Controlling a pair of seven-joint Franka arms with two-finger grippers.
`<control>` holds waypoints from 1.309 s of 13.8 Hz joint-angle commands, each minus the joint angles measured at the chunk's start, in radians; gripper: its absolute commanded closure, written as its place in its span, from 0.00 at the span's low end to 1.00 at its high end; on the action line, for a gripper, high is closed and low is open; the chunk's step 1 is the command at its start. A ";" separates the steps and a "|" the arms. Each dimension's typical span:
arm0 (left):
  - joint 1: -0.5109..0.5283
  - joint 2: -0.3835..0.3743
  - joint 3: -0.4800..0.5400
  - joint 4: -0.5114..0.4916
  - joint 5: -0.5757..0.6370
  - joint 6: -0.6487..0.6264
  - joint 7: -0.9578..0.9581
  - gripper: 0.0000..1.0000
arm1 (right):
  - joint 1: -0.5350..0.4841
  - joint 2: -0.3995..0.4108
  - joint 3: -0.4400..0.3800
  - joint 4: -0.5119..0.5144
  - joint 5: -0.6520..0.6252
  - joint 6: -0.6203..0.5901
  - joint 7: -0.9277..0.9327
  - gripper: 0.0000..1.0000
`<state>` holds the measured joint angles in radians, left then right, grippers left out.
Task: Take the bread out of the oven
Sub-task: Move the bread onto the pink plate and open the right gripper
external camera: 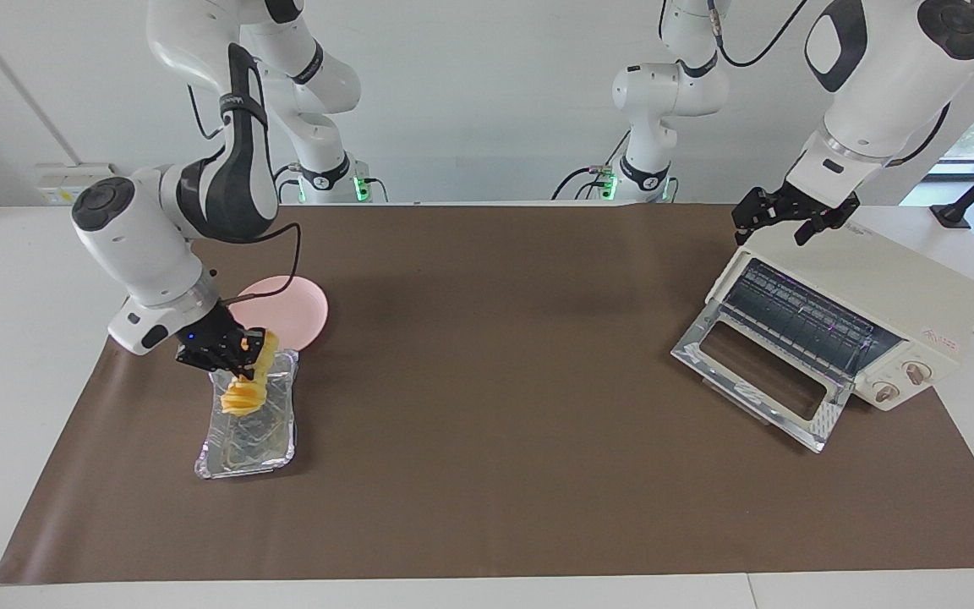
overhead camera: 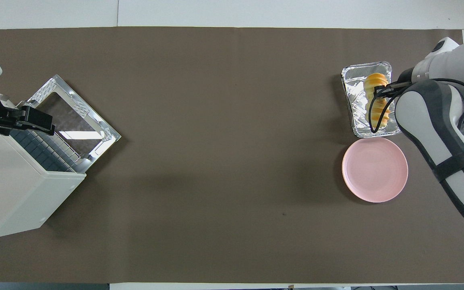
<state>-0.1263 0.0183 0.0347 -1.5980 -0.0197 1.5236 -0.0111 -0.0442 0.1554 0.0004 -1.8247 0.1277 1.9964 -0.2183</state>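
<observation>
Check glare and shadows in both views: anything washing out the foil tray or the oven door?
Overhead view: the foil tray reflects brightly but the bread stays readable; a white glare streak crosses the oven door's glass. Facing view: the door frame glints, soft arm shadows fall on the brown mat, and window light is bright at the frame edge past the left arm.

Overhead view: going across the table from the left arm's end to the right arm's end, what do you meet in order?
Oven with its door open → bare brown mat → foil tray with the bread over it, and the pink plate beside the tray, nearer the robots.
</observation>
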 commanded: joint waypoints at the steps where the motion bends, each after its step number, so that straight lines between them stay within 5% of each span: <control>1: 0.011 -0.028 -0.007 -0.034 0.001 0.020 0.010 0.00 | 0.004 -0.193 0.004 -0.242 0.013 0.008 0.022 0.97; 4: 0.011 -0.028 -0.009 -0.034 0.001 0.020 0.010 0.00 | 0.000 -0.322 0.003 -0.416 0.012 0.008 0.017 0.97; 8: 0.011 -0.028 -0.009 -0.034 0.001 0.020 0.010 0.00 | -0.006 -0.415 0.003 -0.649 0.012 0.172 0.001 0.93; 18: 0.011 -0.028 -0.007 -0.034 0.001 0.020 0.010 0.00 | -0.052 -0.277 0.003 -0.670 0.012 0.419 -0.088 0.93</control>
<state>-0.1262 0.0183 0.0346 -1.5980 -0.0197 1.5237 -0.0111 -0.0858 -0.1535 -0.0028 -2.4942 0.1277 2.3682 -0.2781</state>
